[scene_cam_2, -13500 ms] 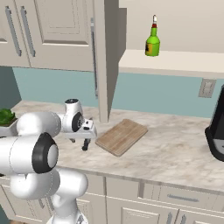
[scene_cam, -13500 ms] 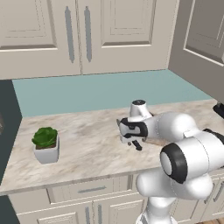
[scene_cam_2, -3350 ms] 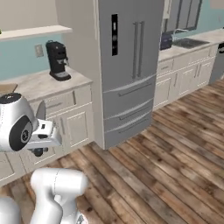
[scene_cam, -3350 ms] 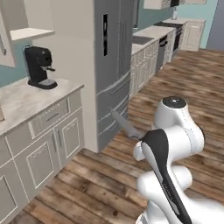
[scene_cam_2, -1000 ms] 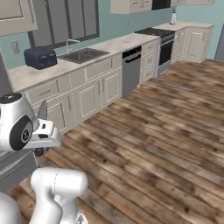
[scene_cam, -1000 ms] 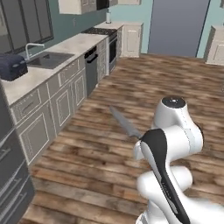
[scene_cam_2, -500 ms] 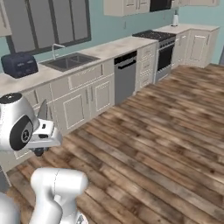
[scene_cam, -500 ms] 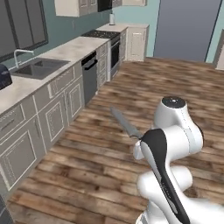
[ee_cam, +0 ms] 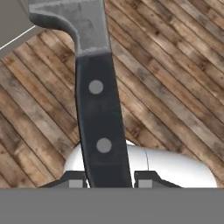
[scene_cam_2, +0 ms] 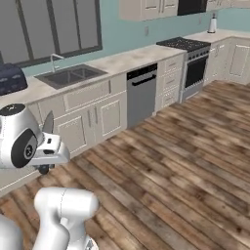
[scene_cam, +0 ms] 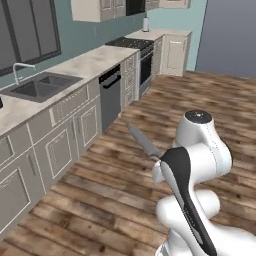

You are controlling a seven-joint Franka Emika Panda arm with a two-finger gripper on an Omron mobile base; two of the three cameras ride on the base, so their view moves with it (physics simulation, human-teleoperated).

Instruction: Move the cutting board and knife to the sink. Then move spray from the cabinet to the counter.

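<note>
My gripper [ee_cam: 109, 179] is shut on the black handle of the knife [ee_cam: 102, 127], whose silver blade points away from the hand. In the left base view the knife [scene_cam: 145, 142] sticks out to the left of my white arm, above the wooden floor. The blade [scene_cam_2: 49, 124] rises above the hand in the right base view. The dark grey sink [scene_cam: 42, 87] with its slim faucet [scene_cam: 17, 70] is set in the counter [scene_cam: 95, 57] at the left, well apart from the knife. The sink [scene_cam_2: 71, 75] lies up and right of the hand. The cutting board and spray are out of view.
Lower cabinets run under the counter, with a dishwasher [scene_cam_2: 141, 93] and a stove [scene_cam_2: 188, 53] further right. A dark toaster [scene_cam_2: 10, 78] stands left of the sink. Wooden floor [scene_cam_2: 185, 161] spreads wide between me and the cabinets.
The whole picture has shifted, so the base has moved: the sink and counter now stand nearer and more in front. The knife stays in the gripper as before.
</note>
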